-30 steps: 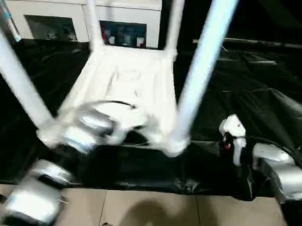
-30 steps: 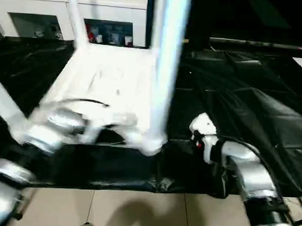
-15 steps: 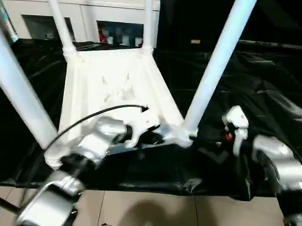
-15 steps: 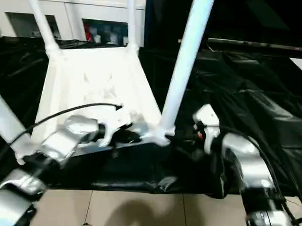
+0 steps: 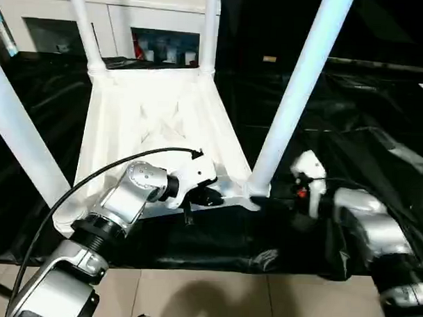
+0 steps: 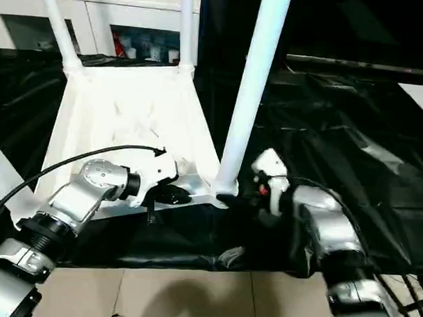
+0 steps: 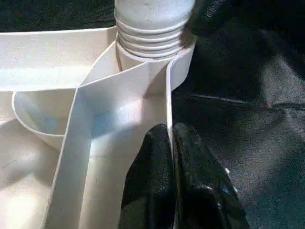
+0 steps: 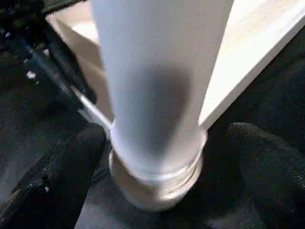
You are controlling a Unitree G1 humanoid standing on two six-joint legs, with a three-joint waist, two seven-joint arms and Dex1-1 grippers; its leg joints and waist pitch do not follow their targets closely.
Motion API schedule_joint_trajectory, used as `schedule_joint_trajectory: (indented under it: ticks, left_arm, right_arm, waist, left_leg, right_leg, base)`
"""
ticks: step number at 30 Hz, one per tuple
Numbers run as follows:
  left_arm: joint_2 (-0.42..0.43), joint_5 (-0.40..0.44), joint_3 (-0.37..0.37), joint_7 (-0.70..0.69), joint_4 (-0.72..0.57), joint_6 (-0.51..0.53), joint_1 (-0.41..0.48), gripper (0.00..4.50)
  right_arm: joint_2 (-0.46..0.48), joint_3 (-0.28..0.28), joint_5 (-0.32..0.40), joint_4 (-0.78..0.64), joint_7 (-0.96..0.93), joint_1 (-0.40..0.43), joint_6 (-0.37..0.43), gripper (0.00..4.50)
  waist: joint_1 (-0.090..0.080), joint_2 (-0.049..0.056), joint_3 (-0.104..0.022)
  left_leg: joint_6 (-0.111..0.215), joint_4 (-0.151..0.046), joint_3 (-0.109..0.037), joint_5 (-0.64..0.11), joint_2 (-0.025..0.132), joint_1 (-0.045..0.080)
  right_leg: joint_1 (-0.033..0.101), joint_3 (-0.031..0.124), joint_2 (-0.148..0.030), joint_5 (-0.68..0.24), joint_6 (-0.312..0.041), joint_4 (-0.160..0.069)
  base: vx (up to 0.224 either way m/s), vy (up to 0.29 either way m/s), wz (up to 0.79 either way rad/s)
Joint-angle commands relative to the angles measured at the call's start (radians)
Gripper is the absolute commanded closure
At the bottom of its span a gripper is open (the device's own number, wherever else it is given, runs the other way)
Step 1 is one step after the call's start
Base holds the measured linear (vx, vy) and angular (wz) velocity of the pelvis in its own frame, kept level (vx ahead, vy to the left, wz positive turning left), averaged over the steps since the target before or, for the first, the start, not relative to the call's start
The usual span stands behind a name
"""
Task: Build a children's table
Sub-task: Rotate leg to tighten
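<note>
Since a second ago, the right gripper (image 5: 269, 197) has slid in from open cloth to the foot of the near right leg (image 5: 297, 99), while the left forearm has swung inward along the near rim.

From the head views, the children's table (image 5: 157, 122) lies upside down on the black-cloth work table (image 5: 379, 122), all four legs pointing up. Both silver forearms reach in low, wrists bent toward the near right corner.

Left wrist view: the left gripper (image 7: 170, 143) has its fingers pressed together over the thin rim wall, pinching it just beside the corner socket (image 7: 152, 47).

Right wrist view: the black fingers (image 8: 62, 167) stand spread wide, one either side of the leg's threaded base, not touching it. To seat the leg well, I judge they should close squarely on the tube while the left steadies the rim.
</note>
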Motion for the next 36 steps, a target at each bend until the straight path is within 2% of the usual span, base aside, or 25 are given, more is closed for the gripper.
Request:
schedule_joint_trajectory:
  ticks: [1,2,4,6,12,16,17,22,26,30,31,36]
  left_arm:
    - [0.015,0.024,-0.033,-0.016,0.026,0.022,0.028,4.47]
    - [0.018,0.027,-0.036,-0.022,0.026,0.019,0.028,4.20]
    - [0.020,0.030,-0.038,-0.023,0.026,0.018,0.027,4.20]
    - [0.021,0.029,-0.036,-0.023,0.026,0.022,0.028,3.86]
    - [0.027,0.046,-0.039,-0.003,0.047,0.006,0.021,3.84]
    - [0.027,0.035,-0.032,-0.012,0.053,0.009,0.019,3.84]
    - [0.027,0.035,-0.031,-0.012,0.053,0.009,0.020,4.14]
    - [0.026,0.013,-0.021,-0.037,0.050,0.009,0.024,4.39]
    - [0.029,0.005,-0.019,-0.045,0.041,0.017,0.031,4.39]
    - [0.030,0.006,-0.016,-0.045,0.040,0.020,0.033,4.39]
    - [0.030,0.006,-0.016,-0.045,0.038,0.020,0.034,4.46]
    - [0.033,0.006,-0.018,-0.046,0.038,0.024,0.034,4.50]
  right_arm:
    - [-0.002,-0.004,-0.004,0.010,0.000,-0.012,-0.011,0.00]
    - [-0.002,-0.002,-0.004,0.013,0.002,-0.014,-0.014,0.00]
    - [-0.003,-0.001,-0.004,0.016,0.003,-0.016,-0.018,0.00]
    - [-0.001,-0.001,-0.007,0.025,0.003,-0.019,-0.026,0.00]
    - [0.006,0.000,-0.013,0.039,0.002,-0.024,-0.042,0.00]
    - [0.011,0.001,-0.013,0.050,0.003,-0.029,-0.052,0.00]
    - [0.012,0.001,-0.013,0.051,0.003,-0.029,-0.052,0.00]
    - [0.027,0.006,-0.025,0.088,-0.001,-0.054,-0.082,0.00]
    - [0.034,0.014,-0.040,0.115,-0.009,-0.069,-0.098,0.00]
    - [0.038,0.030,-0.059,0.143,-0.007,-0.080,-0.127,0.00]
    - [0.040,0.029,-0.060,0.148,-0.008,-0.081,-0.127,0.17]
    - [0.051,0.037,-0.075,0.175,-0.015,-0.089,-0.153,0.45]
  waist:
    - [0.006,-0.008,-0.063]
    - [0.005,-0.008,-0.064]
    - [0.005,-0.008,-0.064]
    - [0.003,-0.007,-0.064]
    - [0.001,-0.008,-0.060]
    - [0.000,-0.008,-0.060]
    - [0.000,-0.008,-0.061]
    - [-0.002,-0.009,-0.062]
    - [-0.002,-0.009,-0.062]
    - [-0.002,-0.011,-0.060]
    - [-0.002,-0.010,-0.060]
    - [-0.003,-0.009,-0.060]
  left_leg:
    - [0.053,-0.065,0.005,-0.194,0.013,0.003]
    - [0.054,-0.065,0.005,-0.191,0.013,0.003]
    - [0.056,-0.065,0.005,-0.187,0.012,0.003]
    - [0.055,-0.065,0.004,-0.190,0.013,0.004]
    - [0.046,-0.068,0.004,-0.225,0.013,0.005]
    - [0.044,-0.068,0.003,-0.225,0.013,0.003]
    - [0.044,-0.068,0.003,-0.224,0.013,0.004]
    - [0.047,-0.067,0.004,-0.215,0.014,0.004]
    - [0.053,-0.067,0.005,-0.199,0.013,0.003]
    - [0.048,-0.068,0.005,-0.219,0.014,0.004]
    - [0.048,-0.068,0.005,-0.221,0.014,0.004]
    - [0.046,-0.069,0.004,-0.227,0.015,0.004]
  right_leg:
    - [0.051,0.031,-0.050,-0.178,-0.225,-0.080]
    - [0.051,0.031,-0.050,-0.166,-0.227,-0.079]
    - [0.052,0.031,-0.049,-0.154,-0.231,-0.078]
    - [0.052,0.031,-0.050,-0.151,-0.234,-0.078]
    - [0.050,0.031,-0.051,-0.216,-0.221,-0.085]
    - [0.049,0.031,-0.051,-0.220,-0.218,-0.085]
    - [0.049,0.031,-0.051,-0.219,-0.219,-0.085]
    - [0.048,0.031,-0.052,-0.202,-0.230,-0.082]
    - [0.050,0.031,-0.050,-0.169,-0.238,-0.079]
    - [0.048,0.032,-0.053,-0.215,-0.229,-0.083]
    - [0.048,0.032,-0.052,-0.219,-0.227,-0.084]
    - [0.047,0.032,-0.053,-0.221,-0.227,-0.084]
  base:
    - [0.000,0.000,0.00]
    - [0.000,0.000,0.00]
    - [0.000,0.000,0.00]
    - [0.000,0.000,0.00]
    - [0.000,0.000,0.00]
    - [0.000,0.000,0.00]
    - [0.000,0.000,0.00]
    - [0.000,0.000,0.00]
    - [0.000,0.000,0.00]
    - [0.000,0.000,0.00]
    - [0.000,0.000,0.00]
    - [0.000,0.000,0.00]
